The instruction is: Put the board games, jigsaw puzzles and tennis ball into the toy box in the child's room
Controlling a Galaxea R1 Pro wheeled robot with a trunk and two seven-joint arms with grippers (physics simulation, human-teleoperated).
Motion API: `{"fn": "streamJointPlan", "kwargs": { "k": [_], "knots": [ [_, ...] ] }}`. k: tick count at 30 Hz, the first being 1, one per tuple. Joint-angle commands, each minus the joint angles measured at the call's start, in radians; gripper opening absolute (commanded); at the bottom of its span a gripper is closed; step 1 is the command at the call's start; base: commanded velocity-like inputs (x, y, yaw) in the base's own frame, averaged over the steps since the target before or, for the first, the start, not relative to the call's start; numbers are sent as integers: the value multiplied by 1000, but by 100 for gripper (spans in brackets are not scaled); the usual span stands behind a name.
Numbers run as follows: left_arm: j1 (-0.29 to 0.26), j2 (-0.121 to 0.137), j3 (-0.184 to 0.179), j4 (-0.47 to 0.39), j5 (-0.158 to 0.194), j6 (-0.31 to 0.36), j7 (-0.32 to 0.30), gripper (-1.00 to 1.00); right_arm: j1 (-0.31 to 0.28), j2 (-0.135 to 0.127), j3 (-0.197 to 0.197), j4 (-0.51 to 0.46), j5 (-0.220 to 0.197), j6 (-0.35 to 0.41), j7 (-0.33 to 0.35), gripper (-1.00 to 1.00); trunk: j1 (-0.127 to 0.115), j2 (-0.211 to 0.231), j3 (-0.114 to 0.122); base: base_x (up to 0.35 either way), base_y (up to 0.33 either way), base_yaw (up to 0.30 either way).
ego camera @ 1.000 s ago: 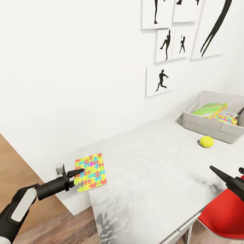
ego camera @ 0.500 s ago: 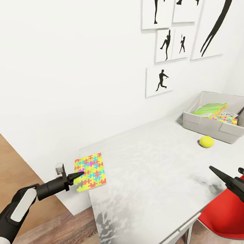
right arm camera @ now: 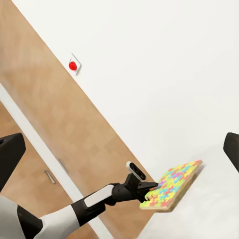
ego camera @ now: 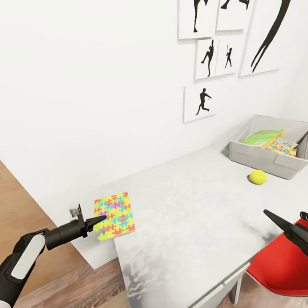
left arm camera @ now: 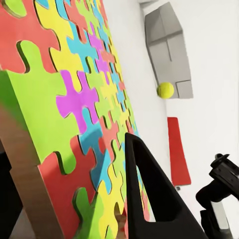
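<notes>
White wall with black silhouette pictures [ego camera: 228, 27] backs the grey table [ego camera: 195, 230], where the toy box [ego camera: 272, 146], holding a board game [ego camera: 262, 138], sits far across from the left gripper [ego camera: 97, 222]. That gripper is clamped on the jigsaw puzzle [ego camera: 114, 215] at the table's corner; the tennis ball [ego camera: 258, 176] lies just before the box, and the right gripper [ego camera: 295, 231] hangs with fingers spread wide over the red chair [ego camera: 294, 272]

Red chair [ego camera: 285, 273], wooden door [right arm camera: 55, 124]

light: bright, even | shadows: soft, faint | glare: mottled on table [ego camera: 189, 216] | blur: slight
</notes>
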Motion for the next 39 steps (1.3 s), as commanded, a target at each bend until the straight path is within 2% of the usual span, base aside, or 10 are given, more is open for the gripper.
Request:
{"fn": "streamJointPlan", "kwargs": {
  "k": [1,7,10,12,13,14,18,20,24,39],
  "knots": [
    [0,1,-2,0,1,3,-2,-100,-1,0,0,0,-3,10,2,100,-4,7,2,-2,0,0],
    [2,8,-2,-2,0,32,-2,-100,-1,0,0,0,-3,9,3,100,-27,49,21,0,0,0],
    [3,27,-2,-1,4,50,-2,-100,-1,0,0,1,-3,9,3,100,-39,70,31,0,0,0],
    [5,55,-1,0,9,56,-7,-100,-1,0,0,1,-3,9,3,100,-39,70,31,0,0,0],
    [7,87,0,0,11,59,-61,-100,-1,0,0,1,-3,9,3,100,-42,77,34,0,0,0],
    [7,94,0,1,9,59,-81,-100,-1,0,-1,1,-3,9,3,100,-46,84,37,0,0,0],
    [8,138,-1,6,-5,60,-243,-100,-1,0,1,1,-3,9,3,100,-62,112,49,0,0,0],
    [8,147,-1,7,-5,60,-264,-100,-1,0,2,1,-3,9,2,100,-69,126,56,0,0,0],
    [9,155,-2,8,-5,60,-288,-100,-1,0,3,0,-3,9,2,100,-85,154,68,-54,0,0],
    [9,156,-5,5,-5,60,-292,-100,-1,0,4,0,-3,9,2,100,-142,259,120,-53,0,-45]
  ]
}}
